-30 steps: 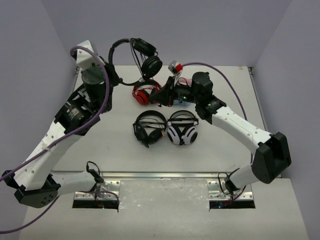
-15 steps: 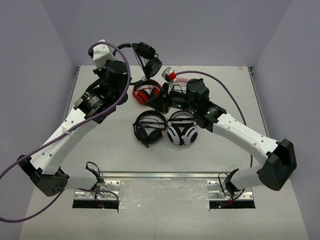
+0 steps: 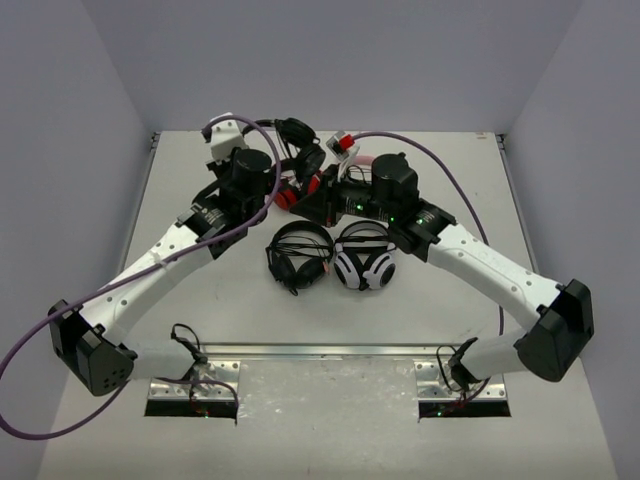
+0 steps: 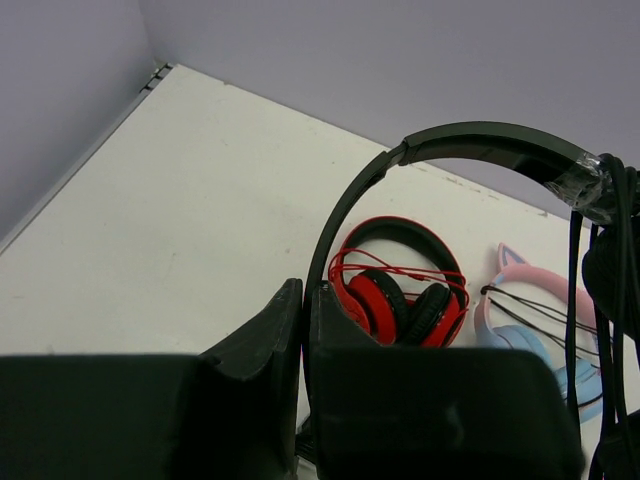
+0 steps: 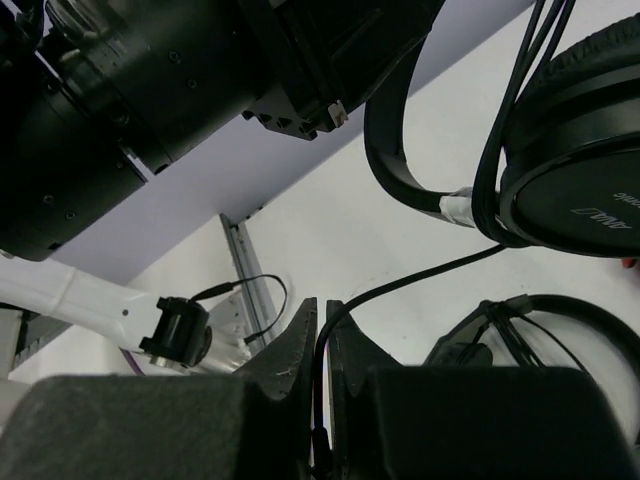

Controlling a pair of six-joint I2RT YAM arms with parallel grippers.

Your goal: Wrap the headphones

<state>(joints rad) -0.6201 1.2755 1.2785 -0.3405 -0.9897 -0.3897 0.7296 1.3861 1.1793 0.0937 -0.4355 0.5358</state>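
Note:
The headphones (image 3: 300,140), an all-black pair with round cups, hang in the air over the back of the table. My left gripper (image 3: 237,161) is shut on their thin headband (image 4: 470,138); the band runs up from between my jaws (image 4: 305,300). The cable (image 4: 610,260) is looped over the band by the cups. My right gripper (image 3: 316,196) is shut on a free stretch of that cable (image 5: 420,275), which passes between its jaws (image 5: 322,320). One cup (image 5: 580,180) hangs just above and to the right.
A red-and-black pair (image 3: 288,192) lies under the held pair, with a pink-and-blue pair (image 4: 530,300) beside it. A bigger black pair (image 3: 298,252) and a white-and-black pair (image 3: 364,257) lie mid-table. Grey walls stand behind and at both sides.
My left arm has swung right and down, bringing the held headphones from the back left towards the right gripper. The right gripper has shifted a little left, still holding the cable.

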